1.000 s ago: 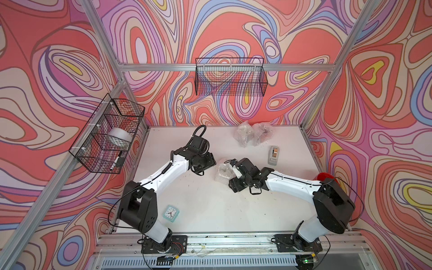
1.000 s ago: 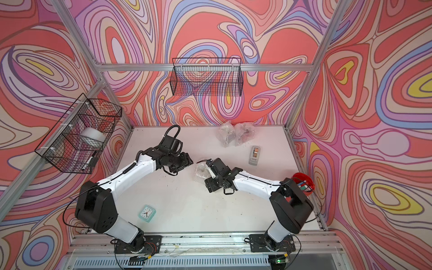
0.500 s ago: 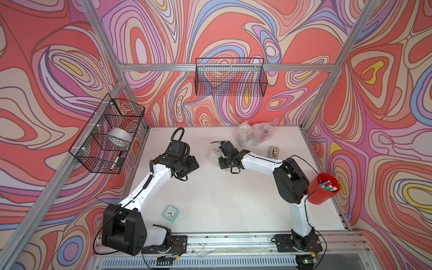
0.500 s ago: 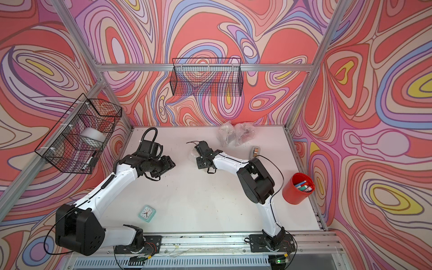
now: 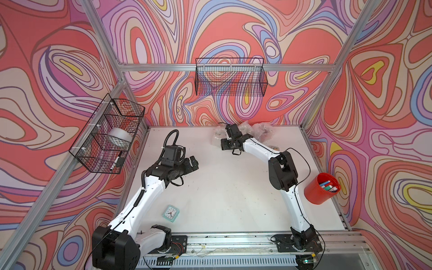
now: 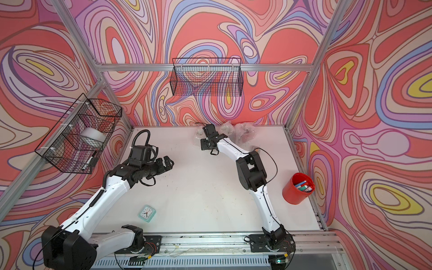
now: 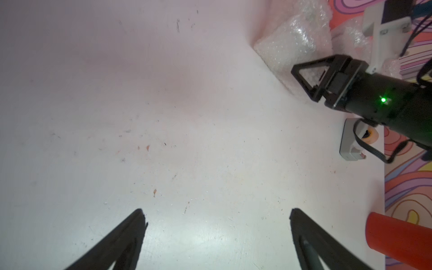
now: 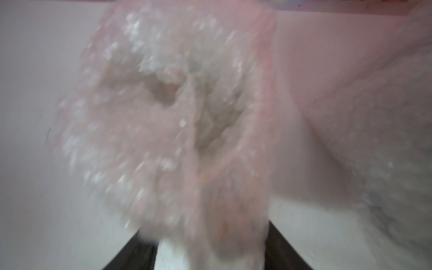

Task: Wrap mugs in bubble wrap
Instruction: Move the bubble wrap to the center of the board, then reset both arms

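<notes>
Crinkly translucent bubble wrap (image 8: 163, 117) is lying bunched on the matte counter (image 7: 163, 117) between the right gripper's (image 8: 204, 230) jaws; their grip is unclear. The left gripper (image 7: 217, 211) is gaping open, well apart.

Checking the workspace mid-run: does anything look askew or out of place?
The teal clock lies face-up, turned askew, alone near the table front edge. The bubble wrap bundles are crumpled unevenly against the back wall.
</notes>
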